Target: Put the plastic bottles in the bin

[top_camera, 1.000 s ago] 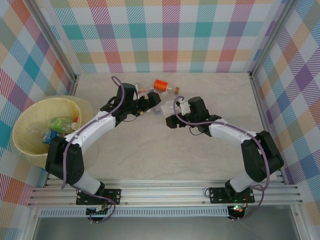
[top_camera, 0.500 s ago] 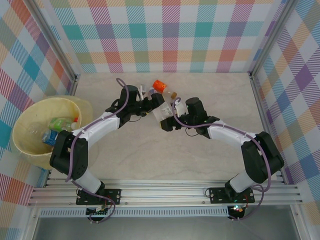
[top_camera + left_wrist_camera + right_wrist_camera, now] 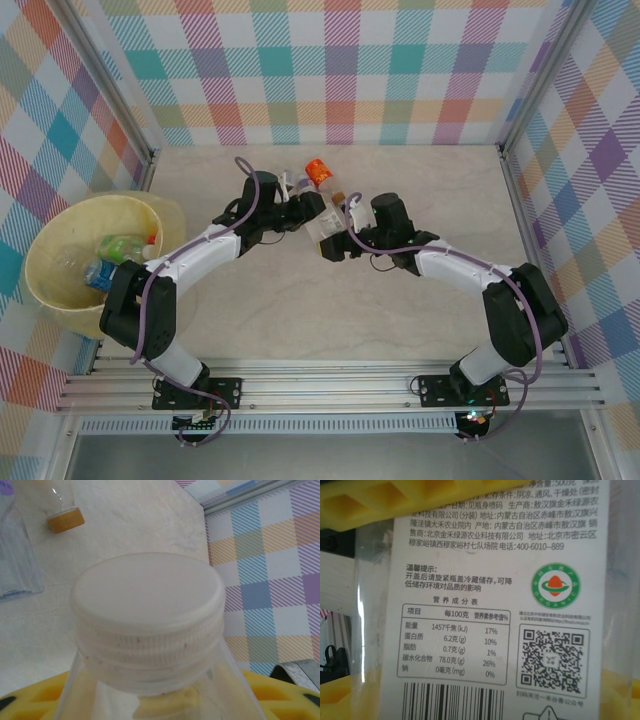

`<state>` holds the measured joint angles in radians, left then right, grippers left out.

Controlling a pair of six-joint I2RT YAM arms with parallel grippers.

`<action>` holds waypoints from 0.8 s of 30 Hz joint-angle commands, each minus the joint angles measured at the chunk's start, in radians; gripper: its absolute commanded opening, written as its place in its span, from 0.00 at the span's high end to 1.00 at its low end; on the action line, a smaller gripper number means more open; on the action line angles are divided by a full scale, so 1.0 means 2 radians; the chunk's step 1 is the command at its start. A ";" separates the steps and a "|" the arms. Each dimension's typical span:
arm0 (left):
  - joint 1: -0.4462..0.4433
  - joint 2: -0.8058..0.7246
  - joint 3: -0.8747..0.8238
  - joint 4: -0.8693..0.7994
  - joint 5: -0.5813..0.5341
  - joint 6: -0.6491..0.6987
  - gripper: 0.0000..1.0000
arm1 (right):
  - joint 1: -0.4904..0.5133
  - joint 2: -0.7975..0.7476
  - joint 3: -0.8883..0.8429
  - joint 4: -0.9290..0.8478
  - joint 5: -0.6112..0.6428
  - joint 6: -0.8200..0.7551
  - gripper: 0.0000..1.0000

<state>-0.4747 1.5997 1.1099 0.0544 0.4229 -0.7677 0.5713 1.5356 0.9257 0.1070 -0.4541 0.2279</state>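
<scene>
Arms from both sides meet near the back middle of the tabletop (image 3: 350,320), with one clear bottle (image 3: 327,226) between them. From above, the right fingers (image 3: 338,240) have hold of this clear bottle around its body. In the right wrist view its white label (image 3: 495,605), with tiny print, a round green mark and a square code, is so close that the ends of the bottle are cut off. Yellow finger pads (image 3: 365,500) peek out above and below it. The left fingers (image 3: 316,212) are at the cap end. In the left wrist view the white cap (image 3: 147,605) looks big and close, with yellow on both sides low down. I cannot tell if the left fingers press on the neck or stay a bit apart. Just behind the arms lies an orange bottle (image 3: 320,170), and the left wrist view shows a brown cap (image 3: 65,520) and a see-through bottle (image 3: 15,555) cut off at the edge. The bin (image 3: 75,222) sits far to the left, well apart from the held bottle, and the left arm hides part of it. Inside are a green bottle (image 3: 122,246) and a blue bottle (image 3: 97,272); the rest are too blurry to count.
</scene>
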 commanded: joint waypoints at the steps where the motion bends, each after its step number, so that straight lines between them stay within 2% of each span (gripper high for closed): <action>1: -0.005 -0.008 0.009 -0.029 -0.019 0.023 0.49 | 0.003 -0.017 0.023 0.005 -0.036 -0.015 0.17; 3: -0.004 -0.016 0.011 -0.034 -0.028 0.023 0.51 | 0.003 -0.024 0.023 -0.006 -0.042 -0.036 0.08; 6: 0.002 -0.031 0.013 -0.039 -0.037 0.019 0.52 | 0.003 -0.045 0.010 -0.012 -0.025 -0.066 0.00; 12: 0.020 -0.070 0.017 -0.069 -0.072 0.025 0.54 | 0.003 -0.102 -0.025 0.013 0.031 -0.089 0.00; 15: 0.025 -0.095 0.029 -0.104 -0.101 0.045 0.54 | 0.003 -0.127 -0.049 0.052 0.094 -0.074 0.00; 19: 0.026 -0.130 0.055 -0.161 -0.163 0.088 0.54 | 0.002 -0.145 -0.086 0.109 0.233 -0.007 0.00; 24: 0.028 -0.161 0.102 -0.241 -0.216 0.137 0.54 | 0.002 -0.124 -0.091 0.097 0.301 0.065 0.00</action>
<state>-0.4294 1.3247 1.2407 -0.3183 0.0925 -0.5873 0.5739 1.2659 0.7433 0.2604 0.0013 0.2474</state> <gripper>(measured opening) 0.547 0.996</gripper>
